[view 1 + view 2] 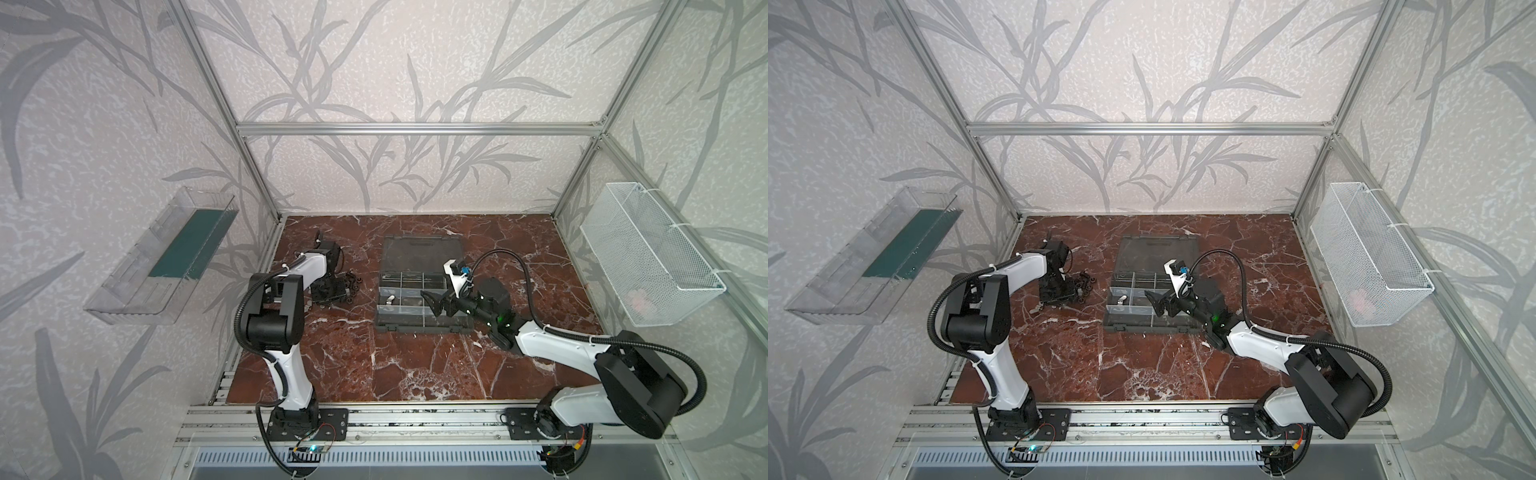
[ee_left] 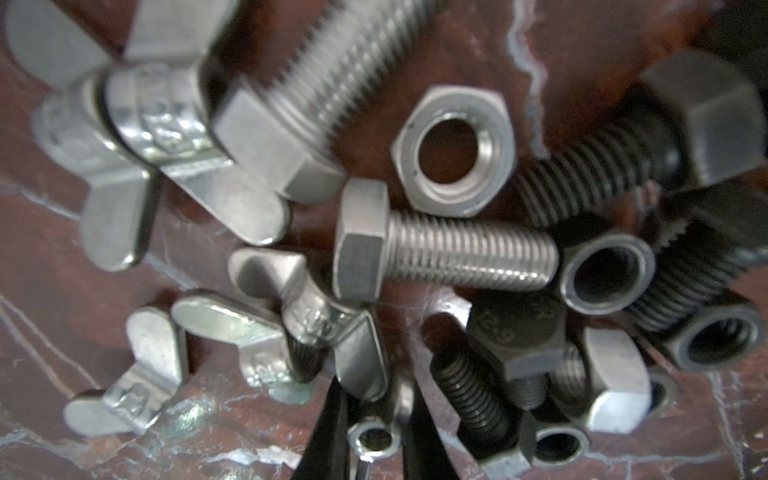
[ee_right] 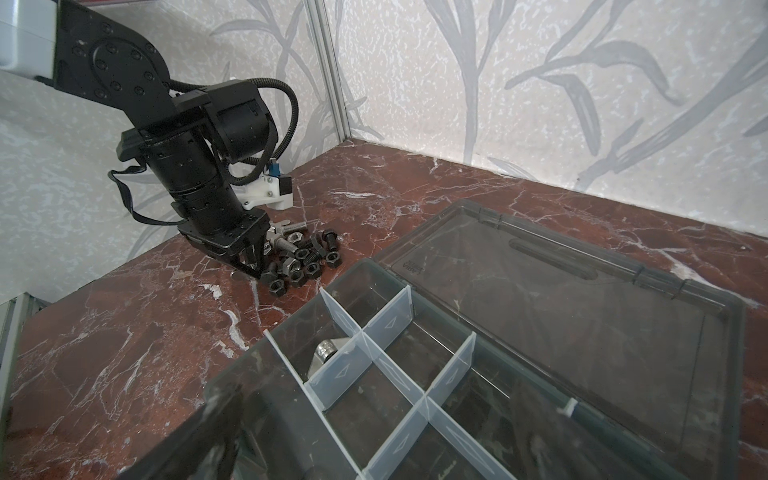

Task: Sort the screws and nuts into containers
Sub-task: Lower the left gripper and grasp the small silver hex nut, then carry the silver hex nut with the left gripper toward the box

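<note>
Blurred silver ring (image 2: 374, 441) between left pincer's (image 2: 375, 409) cut-off fingers (image 2: 328, 440).

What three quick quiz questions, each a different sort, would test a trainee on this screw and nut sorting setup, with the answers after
1. True or false: the right tool hangs open above the organizer case.
2. Which tool grips a small silver piece in the loose pile of screws and nuts: A left tool, B right tool, C neither?
3. Fill in: the sorted piece in a case compartment is ___ in colour.
Key: 1 true; 2 A; 3 silver.
</note>
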Available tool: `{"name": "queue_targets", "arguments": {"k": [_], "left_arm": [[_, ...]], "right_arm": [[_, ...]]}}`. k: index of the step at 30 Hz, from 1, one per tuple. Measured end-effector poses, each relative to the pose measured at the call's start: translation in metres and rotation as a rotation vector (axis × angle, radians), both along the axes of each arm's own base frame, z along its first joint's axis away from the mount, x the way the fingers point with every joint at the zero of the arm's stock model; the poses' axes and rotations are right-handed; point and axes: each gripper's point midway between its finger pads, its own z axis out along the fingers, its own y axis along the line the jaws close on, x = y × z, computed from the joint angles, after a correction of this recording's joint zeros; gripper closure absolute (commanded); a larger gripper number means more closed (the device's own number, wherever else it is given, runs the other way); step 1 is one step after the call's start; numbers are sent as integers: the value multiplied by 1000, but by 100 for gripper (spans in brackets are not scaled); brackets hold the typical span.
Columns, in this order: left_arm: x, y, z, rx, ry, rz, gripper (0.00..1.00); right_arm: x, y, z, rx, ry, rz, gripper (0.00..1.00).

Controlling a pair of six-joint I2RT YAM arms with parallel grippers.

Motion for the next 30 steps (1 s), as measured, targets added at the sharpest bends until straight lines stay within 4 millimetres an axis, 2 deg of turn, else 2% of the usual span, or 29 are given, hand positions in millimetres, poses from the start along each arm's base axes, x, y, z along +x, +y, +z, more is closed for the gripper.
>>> {"name": "queue_targets", "arguments": {"k": [4,10,13,19,22,26,28,30], "left_arm": [[4,-3,13,-19,-42,2,85],[17,-26,56,-104,-196,-42,85],[22,-47,66,-145,-240,-98,85],[17,-96,72,-218,-250,-212,84],[21,-123,88,-235,-279,-281,84],[33,-171,111,-274,-353,-388,84],[32,-186,107,-291,-354,-421,84],[29,-195,95,-299,-327,-438,85]], "right_arm": [[0,0,-1,-1,1,0,1],[0,0,-1,-1,2,0,1],[0,0,-2,-2,3,0,1],[0,0,-6,-9,11,0,1],[1,0,-8,-12,15,0,1],[1,0,-8,-12,15,-1,1],[1,0,-8,-12,15,-1,1],[1,0,-8,-13,15,-1,1]]}}
